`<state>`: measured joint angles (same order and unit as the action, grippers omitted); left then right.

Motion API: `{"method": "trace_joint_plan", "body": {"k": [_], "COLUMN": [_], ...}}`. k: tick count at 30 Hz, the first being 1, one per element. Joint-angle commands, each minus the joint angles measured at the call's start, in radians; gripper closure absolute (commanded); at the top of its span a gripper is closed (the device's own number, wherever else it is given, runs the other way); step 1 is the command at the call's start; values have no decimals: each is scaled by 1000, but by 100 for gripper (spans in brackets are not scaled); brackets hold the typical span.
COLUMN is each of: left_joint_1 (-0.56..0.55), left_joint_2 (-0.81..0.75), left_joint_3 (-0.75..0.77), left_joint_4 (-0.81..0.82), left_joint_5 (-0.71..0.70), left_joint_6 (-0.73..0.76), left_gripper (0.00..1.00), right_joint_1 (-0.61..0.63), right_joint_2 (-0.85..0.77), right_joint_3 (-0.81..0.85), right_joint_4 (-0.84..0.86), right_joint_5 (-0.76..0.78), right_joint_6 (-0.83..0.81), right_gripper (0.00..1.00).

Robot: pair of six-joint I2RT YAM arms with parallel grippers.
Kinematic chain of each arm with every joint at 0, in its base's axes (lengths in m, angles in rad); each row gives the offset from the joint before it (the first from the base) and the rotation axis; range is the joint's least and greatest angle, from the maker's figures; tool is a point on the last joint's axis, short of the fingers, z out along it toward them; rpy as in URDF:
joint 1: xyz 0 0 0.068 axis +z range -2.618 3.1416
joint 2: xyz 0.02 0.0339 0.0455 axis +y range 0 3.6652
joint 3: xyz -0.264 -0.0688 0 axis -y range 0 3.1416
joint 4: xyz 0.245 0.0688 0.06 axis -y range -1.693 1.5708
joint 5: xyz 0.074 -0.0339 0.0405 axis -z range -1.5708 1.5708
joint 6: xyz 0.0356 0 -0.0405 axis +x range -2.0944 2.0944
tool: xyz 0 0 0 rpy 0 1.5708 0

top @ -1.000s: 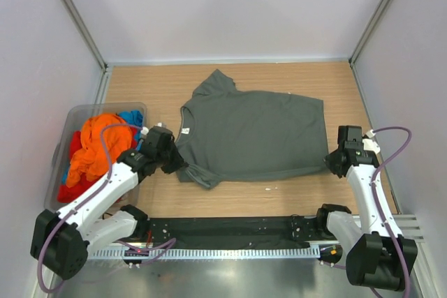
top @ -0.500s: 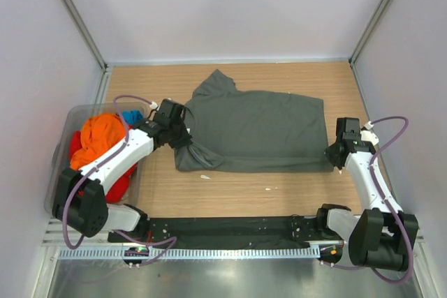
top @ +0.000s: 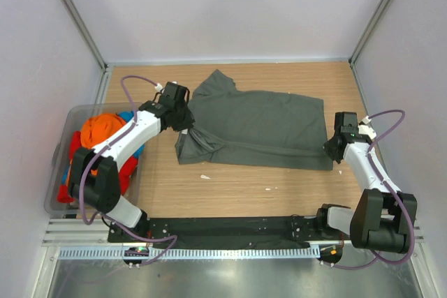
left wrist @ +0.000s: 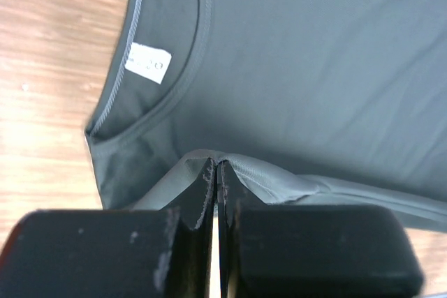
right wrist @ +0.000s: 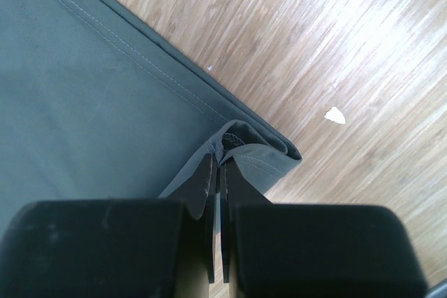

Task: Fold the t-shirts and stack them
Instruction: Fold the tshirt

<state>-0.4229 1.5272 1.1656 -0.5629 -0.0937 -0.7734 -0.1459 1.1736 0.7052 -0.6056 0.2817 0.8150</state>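
Over on the wooden table [top: 244, 190], going by the top camera, the dark grey-green t-shirt [top: 258, 127] lies spread about mid-table, collar end to the left and hem to the right. Its near edge is turned over on itself in a long strip along the front. The left gripper [top: 183, 122] sits at the collar-side end with a bunched bit of cloth right under it. The right gripper [top: 334, 151] is down at the near hem corner on the right.

By the left edge stands the translucent bin [top: 84, 108]. It has the orange t-shirt [top: 98, 137] heaped on top, a blue t-shirt [top: 130, 116] poking out at the far end and a red t-shirt [top: 66, 190] low at the near end. The left arm crosses over the bin, so I honestly can't tell how they're layered. A small white scrap [top: 204, 176] lies on the wood just in front of the grey-green shirt.

Left wrist cam: the jaws are pressed together, pinching a raised ridge of the grey-green cloth just below the neckline. A white label [left wrist: 149, 63] shows inside the collar.

Right wrist cam: same deal, the jaws are clamped on the hem corner, which curls over itself at the tips. A white fleck [right wrist: 335, 114] sits on the bare wood near that corner.
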Motion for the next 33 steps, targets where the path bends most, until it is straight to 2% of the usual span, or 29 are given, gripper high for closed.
{"method": "trace_joint_plan", "body": {"k": [1, 18, 19, 21, 22, 23, 29, 33], "left_joint_1": [15, 15, 15, 15, 15, 15, -20, -74], "left_joint_2": [50, 261, 266, 277, 283, 281, 194, 119], "left_joint_3": [66, 209, 213, 229, 252, 264, 283, 215], "left_joint_4": [26, -67, -74, -91, -113, -124, -190, -206], "left_joint_5": [6, 28, 20, -17, -26, -32, -70, -67], "left_joint_6": [52, 118, 120, 121, 120, 120, 141, 141], "left_gripper": [100, 100, 100, 92, 88, 77, 54, 53], "right_joint_1": [-4, -6, -6, -7, -7, -7, -7, -7], "right_joint_2": [18, 165, 182, 198, 202, 202, 157, 127], "right_joint_3": [45, 105, 115, 151, 164, 192, 276, 258], "right_joint_4": [61, 110, 103, 84, 57, 44, -100, -148], "right_joint_5": [31, 31, 36, 33, 33, 30, -21, -53], "right_joint_6": [-4, -39, -43, -56, -59, -74, -134, -126], "right_gripper": [99, 99, 96, 91, 85, 82, 67, 63]}}
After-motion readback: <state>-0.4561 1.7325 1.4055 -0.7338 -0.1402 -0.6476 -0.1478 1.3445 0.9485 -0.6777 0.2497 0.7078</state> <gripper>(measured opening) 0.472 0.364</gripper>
